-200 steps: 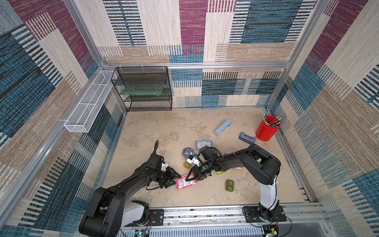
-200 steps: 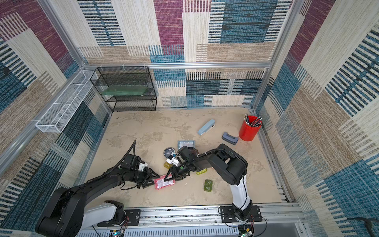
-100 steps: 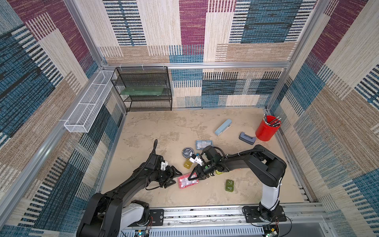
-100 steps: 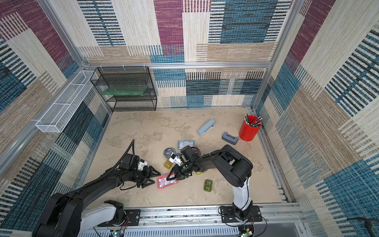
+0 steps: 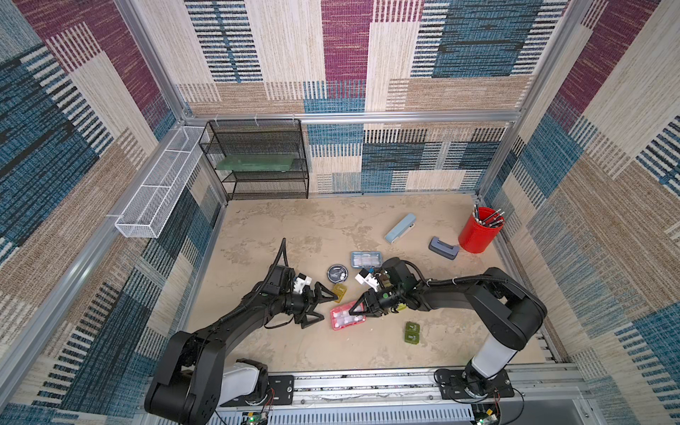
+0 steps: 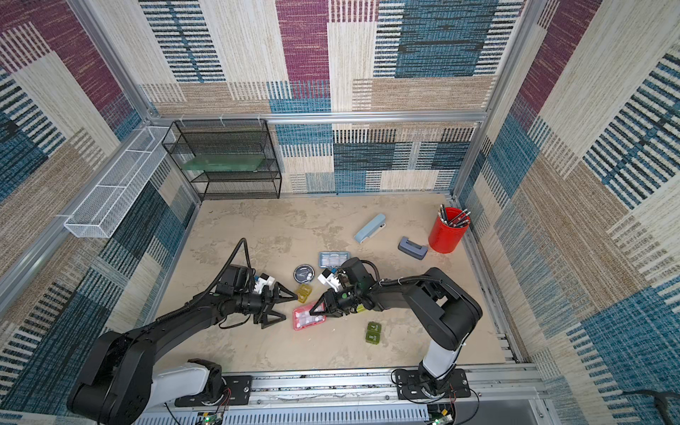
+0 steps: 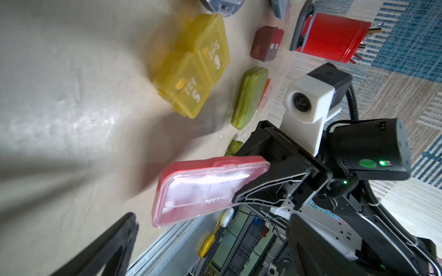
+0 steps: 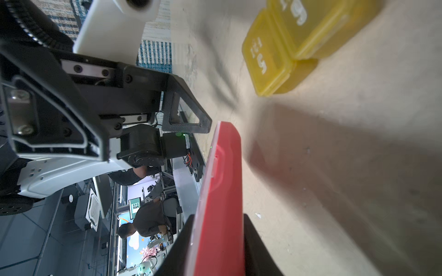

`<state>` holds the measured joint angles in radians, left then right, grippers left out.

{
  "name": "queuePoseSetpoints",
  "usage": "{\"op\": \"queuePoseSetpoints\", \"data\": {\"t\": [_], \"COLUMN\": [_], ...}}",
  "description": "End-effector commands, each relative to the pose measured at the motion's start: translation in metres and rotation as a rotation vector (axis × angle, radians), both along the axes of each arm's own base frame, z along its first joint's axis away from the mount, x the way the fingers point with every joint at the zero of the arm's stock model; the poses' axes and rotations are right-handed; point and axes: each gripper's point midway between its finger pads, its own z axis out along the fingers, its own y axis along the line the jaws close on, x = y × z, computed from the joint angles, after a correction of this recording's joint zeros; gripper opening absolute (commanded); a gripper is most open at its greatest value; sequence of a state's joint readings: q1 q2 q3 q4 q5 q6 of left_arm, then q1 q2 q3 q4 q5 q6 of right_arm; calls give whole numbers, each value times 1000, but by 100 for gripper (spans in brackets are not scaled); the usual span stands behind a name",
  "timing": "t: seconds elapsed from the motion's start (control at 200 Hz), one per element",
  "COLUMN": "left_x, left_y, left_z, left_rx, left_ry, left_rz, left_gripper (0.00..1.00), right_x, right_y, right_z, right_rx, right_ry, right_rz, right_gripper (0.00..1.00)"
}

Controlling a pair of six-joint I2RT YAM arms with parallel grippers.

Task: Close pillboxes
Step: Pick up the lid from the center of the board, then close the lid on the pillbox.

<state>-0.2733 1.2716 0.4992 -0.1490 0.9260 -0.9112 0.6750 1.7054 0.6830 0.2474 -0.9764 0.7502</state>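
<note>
Now left gripper [image 5: 330, 306] off pink pillbox [image 5: 344, 319]

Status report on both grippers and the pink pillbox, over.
Left gripper open, clear of pink pillbox. Right gripper shut on it, lid looks up. Amber pillbox close beside left gripper.

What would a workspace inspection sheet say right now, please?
Surface: beige tabletop, mottled.
Job's things: pink pillbox held by right gripper; amber pillbox, round black pillbox, light blue pillbox, dark green pillbox on the table.
Clutter: pale-blue case, grey-blue block, red pen cup.
Grippers: left gripper open, empty; right gripper shut on pink pillbox.
Cables: black cable loops above left wrist.
Surroundings: black mesh shelf, white wire basket, patterned walls.
</note>
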Motion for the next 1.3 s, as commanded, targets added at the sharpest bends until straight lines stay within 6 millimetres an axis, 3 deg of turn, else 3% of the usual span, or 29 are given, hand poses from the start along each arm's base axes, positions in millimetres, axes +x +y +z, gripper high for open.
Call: {"op": "queuePoseSetpoints", "data": {"t": [0.0,0.145,0.401,0.666,0.921,1.047,1.297], "left_x": [5,5,-2,14,33,40,49], "left_y": [-6,-7,-11,-25,-37,-44,-54], "left_z": [9,16,22,72,116,131,157], "left_rx": [-39,-45,-109,-252,-330,-366,-396], "left_ry": [-43,-63,-75,-197,-291,-309,-356], "left_rz": [-44,-52,-79,-130,-140,-144,-159], "left_gripper": [100,100,100,100,97,92,68], "right_x": [-1,-1,10,32,46,50,50], "right_y": [-1,-4,-11,-24,-17,-14,-7], "right_z": [3,6,39,91,133,145,154], "right_rx": [16,38,100,165,228,253,270], "right_ry": [-15,-8,-39,-103,-147,-155,-162], "right_rz": [10,-14,-64,-123,-137,-144,-147], "right_gripper": [31,29,29,29,29,30,30]}}
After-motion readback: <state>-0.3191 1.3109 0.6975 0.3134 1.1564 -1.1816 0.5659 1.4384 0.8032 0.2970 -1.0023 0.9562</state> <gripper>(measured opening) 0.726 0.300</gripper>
